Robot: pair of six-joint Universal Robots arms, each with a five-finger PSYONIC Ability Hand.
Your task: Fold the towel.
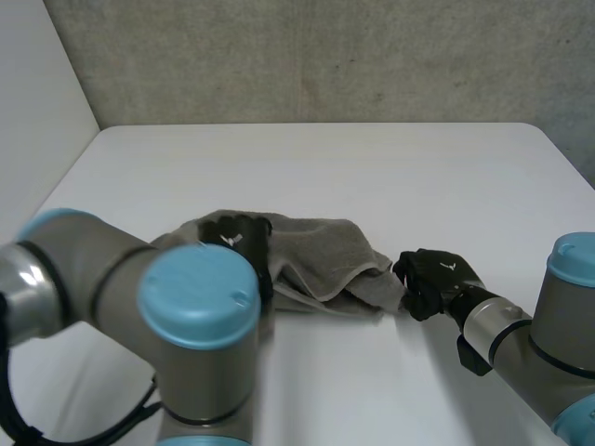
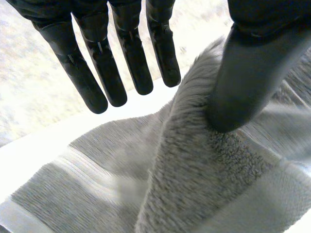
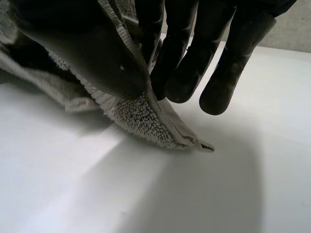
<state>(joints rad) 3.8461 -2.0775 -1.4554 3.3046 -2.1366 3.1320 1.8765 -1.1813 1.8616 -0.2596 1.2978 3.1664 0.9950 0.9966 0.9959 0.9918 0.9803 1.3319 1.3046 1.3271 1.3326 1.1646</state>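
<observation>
The crumpled grey terry towel (image 1: pixel 325 249) lies bunched on the white worktop (image 1: pixel 372 167) between the arms. The right robot hand (image 1: pixel 437 275) pinches the towel's right-end corner between thumb and fingers, probably to carry it over. The left robot hand (image 1: pixel 238 238) is spread, its thumb moving over a raised ridge of the cloth.

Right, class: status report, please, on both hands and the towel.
Left hand open, thumb over a raised fold of the towel. Right hand pinching it near a corner. Towel bunched on the table.
</observation>
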